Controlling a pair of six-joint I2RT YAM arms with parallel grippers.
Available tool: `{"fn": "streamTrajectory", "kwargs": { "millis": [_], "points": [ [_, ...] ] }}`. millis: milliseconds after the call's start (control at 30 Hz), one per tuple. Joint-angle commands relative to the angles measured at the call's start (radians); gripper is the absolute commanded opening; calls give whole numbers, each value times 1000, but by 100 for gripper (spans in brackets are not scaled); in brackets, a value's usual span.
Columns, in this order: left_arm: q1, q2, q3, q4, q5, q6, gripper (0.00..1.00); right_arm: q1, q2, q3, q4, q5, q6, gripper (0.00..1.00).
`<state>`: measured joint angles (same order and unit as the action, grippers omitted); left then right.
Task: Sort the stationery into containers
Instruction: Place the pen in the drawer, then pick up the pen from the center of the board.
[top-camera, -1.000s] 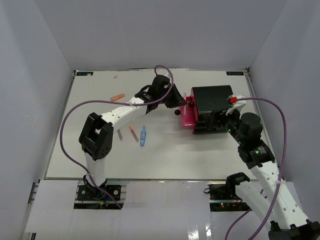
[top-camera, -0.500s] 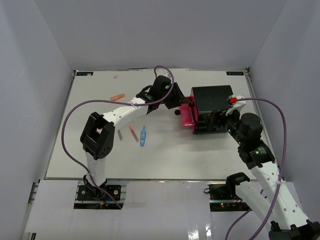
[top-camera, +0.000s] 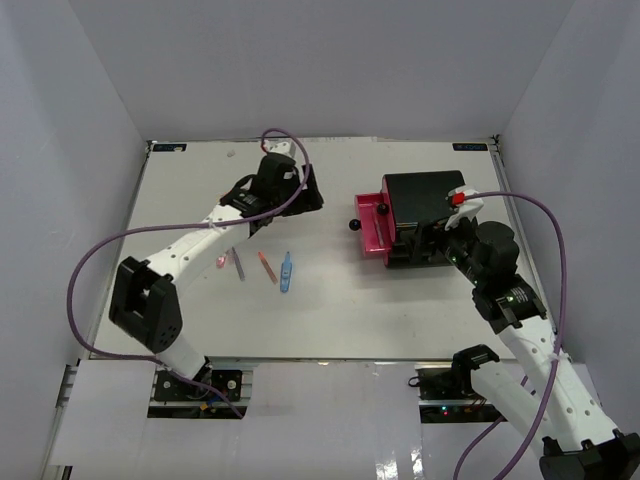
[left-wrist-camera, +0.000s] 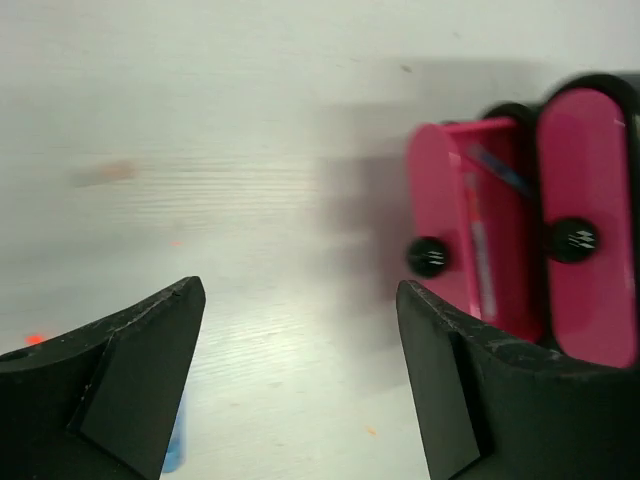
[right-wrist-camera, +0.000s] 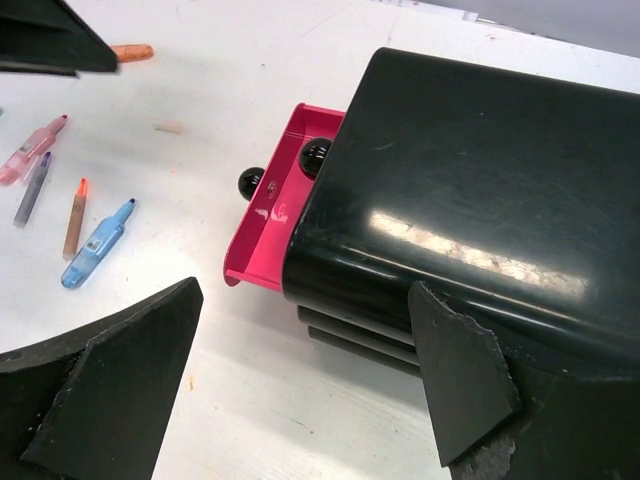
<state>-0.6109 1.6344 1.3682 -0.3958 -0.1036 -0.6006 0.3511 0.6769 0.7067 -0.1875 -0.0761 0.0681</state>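
At cabinet (right-wrist-camera: 470, 190) front, drawer (top-camera: 372, 228) juts open. Left gripper (left-wrist-camera: 300, 290), right gripper (right-wrist-camera: 305, 290): jaws apart, empty. Pens (top-camera: 267, 267) lie close together; grabbing one may knock neighbours. Right gripper could shove cabinet.

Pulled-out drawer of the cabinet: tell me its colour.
Magenta-pink drawer, black knob; clearest in the right wrist view.

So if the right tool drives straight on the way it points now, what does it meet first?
Probably the black cabinet: in the wrist view its top fills the space ahead of the open right tool, beside the pulled-out pink drawer. Depth is unclear, so the contact spot is uncertain.
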Motion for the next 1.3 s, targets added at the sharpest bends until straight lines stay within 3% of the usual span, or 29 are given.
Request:
{"fn": "streamTrajectory", "kwargs": {
  "millis": [0, 233, 433, 667, 933, 1267],
  "points": [
    [105, -123, -87, -71, -51, 111, 88, 17, 30, 68, -13, -28, -24, 90],
    [194, -139, -172, -66, -13, 415, 84, 42, 92, 126, -55, -50, -54, 90],
    [211, -12, -100, -41, 71, 663, 83, 43, 102, 131, -56, -79, -62, 90],
    [218, 205, 72, -44, 215, 884, 74, 54, 107, 129, -53, -120, -60, 90],
    [240, 421, 299, -173, 285, 932, 64, 57, 87, 112, -67, -116, -63, 90],
    [240, 478, 307, -204, 294, 944, 56, 57, 87, 105, -78, -108, -63, 90]
  ]
}}
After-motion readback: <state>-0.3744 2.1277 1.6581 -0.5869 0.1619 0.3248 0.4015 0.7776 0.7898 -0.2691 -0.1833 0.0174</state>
